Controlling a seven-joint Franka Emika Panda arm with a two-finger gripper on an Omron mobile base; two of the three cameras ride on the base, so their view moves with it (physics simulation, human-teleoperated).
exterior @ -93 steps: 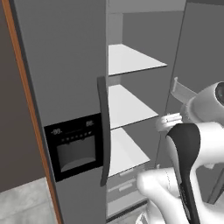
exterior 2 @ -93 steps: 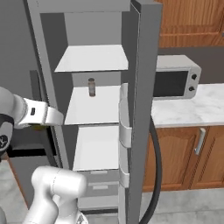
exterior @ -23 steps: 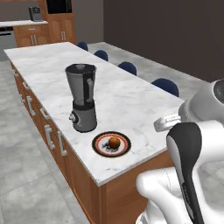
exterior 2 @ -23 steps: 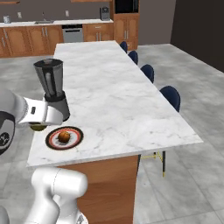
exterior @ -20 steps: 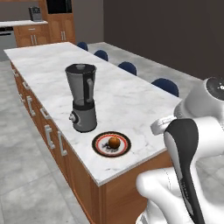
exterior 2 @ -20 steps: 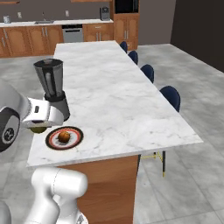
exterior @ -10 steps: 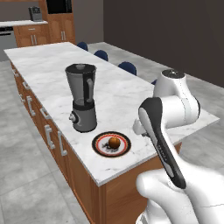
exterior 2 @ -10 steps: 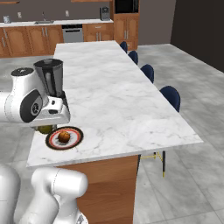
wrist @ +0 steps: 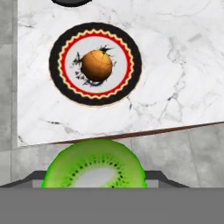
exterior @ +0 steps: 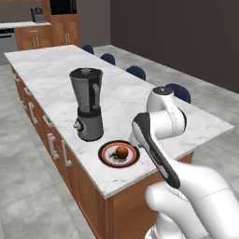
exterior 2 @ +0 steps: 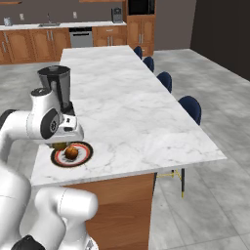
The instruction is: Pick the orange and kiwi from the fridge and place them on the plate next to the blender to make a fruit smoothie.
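**A:** Where was the fruit at that point?

**B:** The orange (wrist: 97, 65) was sitting mid-plate (wrist: 61, 41), and that plate (exterior: 106, 156) was on the marble island (exterior: 51, 74) right next to the blender (exterior: 87, 110).

**A:** And the kiwi?

**B:** The kiwi (wrist: 94, 164) was clamped in the gripper (wrist: 94, 175), cut face toward the hand cam, hanging near the counter's edge, just short of the plate.

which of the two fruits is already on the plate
The orange, sitting in the plate's pale centre. The green kiwi is held at the gripper, short of the counter edge.
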